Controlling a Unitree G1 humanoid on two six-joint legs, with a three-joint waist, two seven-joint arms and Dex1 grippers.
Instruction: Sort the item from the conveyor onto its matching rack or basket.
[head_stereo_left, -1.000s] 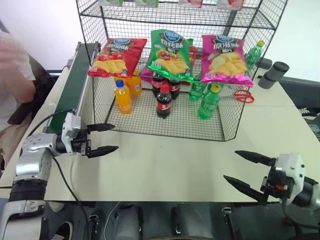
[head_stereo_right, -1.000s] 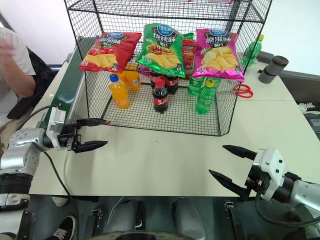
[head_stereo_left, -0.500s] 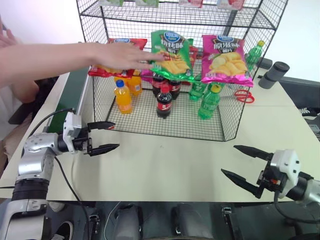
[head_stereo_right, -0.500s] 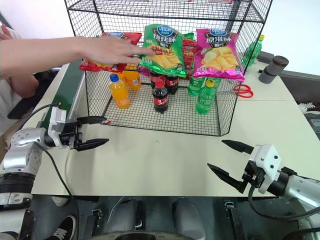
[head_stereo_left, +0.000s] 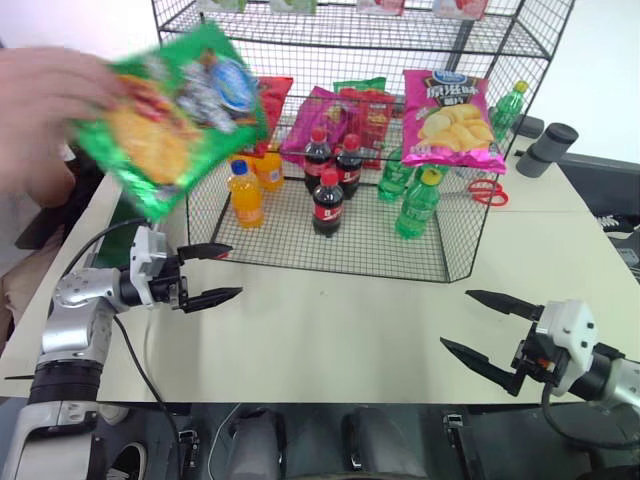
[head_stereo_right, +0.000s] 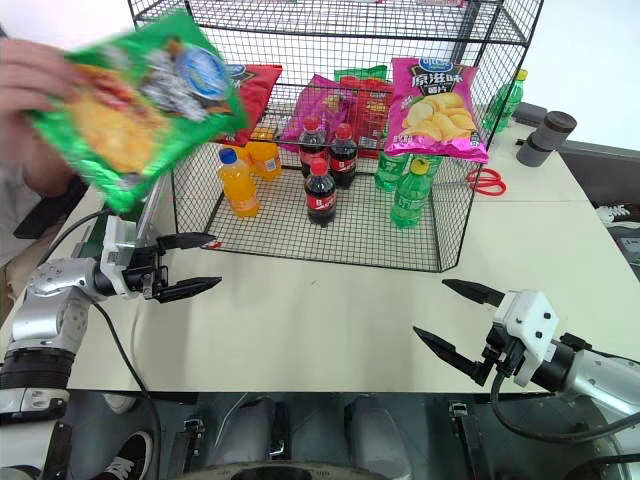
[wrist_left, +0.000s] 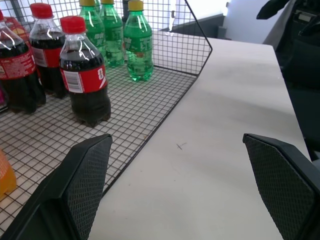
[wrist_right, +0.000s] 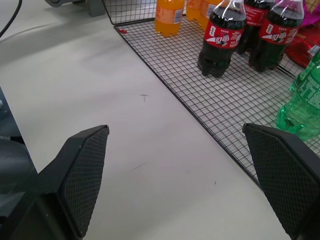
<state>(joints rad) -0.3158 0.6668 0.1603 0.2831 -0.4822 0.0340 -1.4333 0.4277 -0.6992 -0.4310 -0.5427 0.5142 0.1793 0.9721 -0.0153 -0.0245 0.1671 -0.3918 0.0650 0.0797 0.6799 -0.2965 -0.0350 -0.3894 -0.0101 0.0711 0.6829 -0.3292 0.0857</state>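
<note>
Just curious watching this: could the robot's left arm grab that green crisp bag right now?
Probably not: a person's hand holds the green crisp bag in the air, above the open left gripper.

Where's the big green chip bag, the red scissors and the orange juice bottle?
green chip bag (head_stereo_left: 165, 115), left eye view, middle of its front.
red scissors (head_stereo_left: 487, 191), left eye view, handles.
orange juice bottle (head_stereo_right: 234, 185), right eye view, its body.

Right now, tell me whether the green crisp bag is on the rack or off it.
Off: a person's hand holds the green crisp bag in the air, left of the rack.
</note>
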